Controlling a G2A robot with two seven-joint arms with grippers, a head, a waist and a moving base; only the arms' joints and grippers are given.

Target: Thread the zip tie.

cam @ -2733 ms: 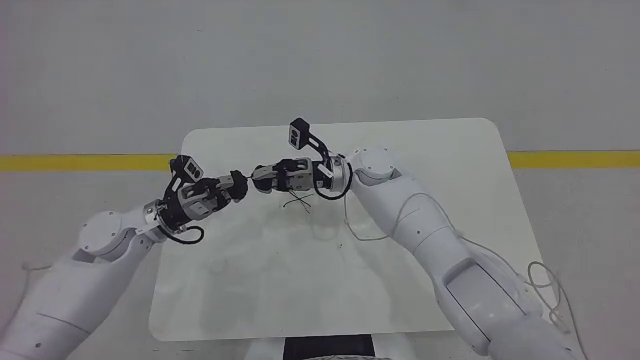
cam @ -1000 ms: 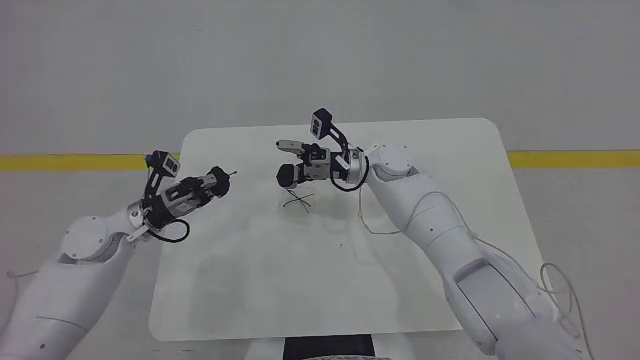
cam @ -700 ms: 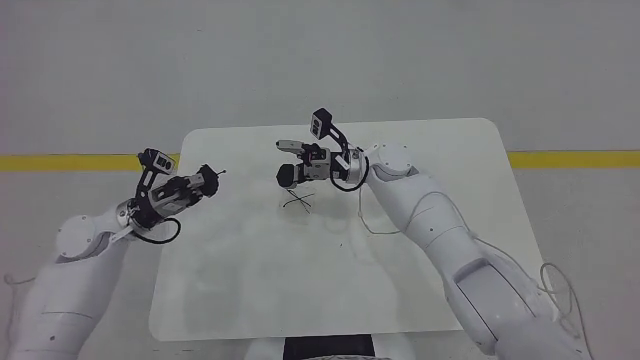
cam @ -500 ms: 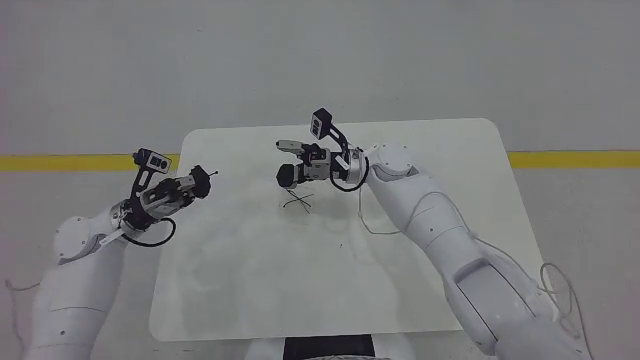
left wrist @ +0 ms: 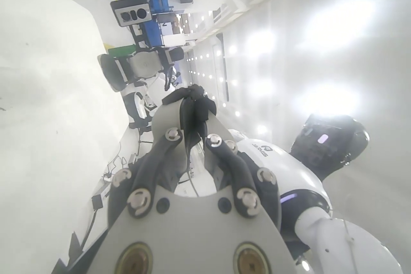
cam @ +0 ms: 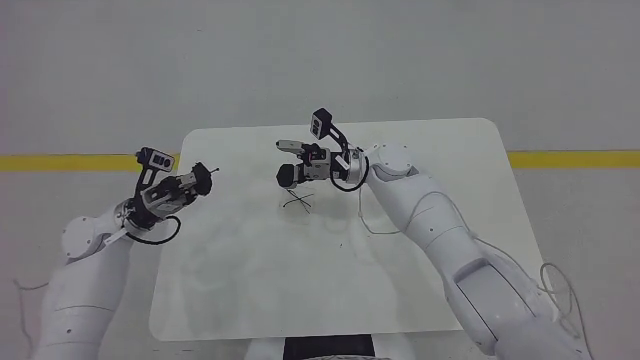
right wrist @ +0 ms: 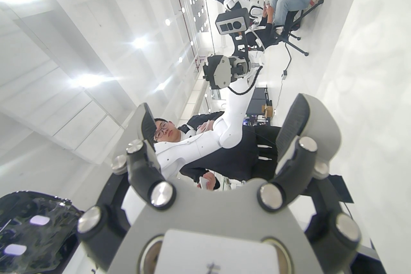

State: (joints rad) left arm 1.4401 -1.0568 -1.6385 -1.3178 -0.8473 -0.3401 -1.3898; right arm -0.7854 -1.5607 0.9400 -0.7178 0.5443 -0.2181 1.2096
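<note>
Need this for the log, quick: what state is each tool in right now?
Left tool: closed on the black zip tie.
Right tool: open, holding nothing.

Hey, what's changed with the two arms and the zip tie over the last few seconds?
The claws, earlier meeting over the back left part of the table, came apart. The left claw drew back to the table's left edge, shut on a black zip tie. The right claw backed off slightly and stands open. The black strands on the table stayed put.
</note>
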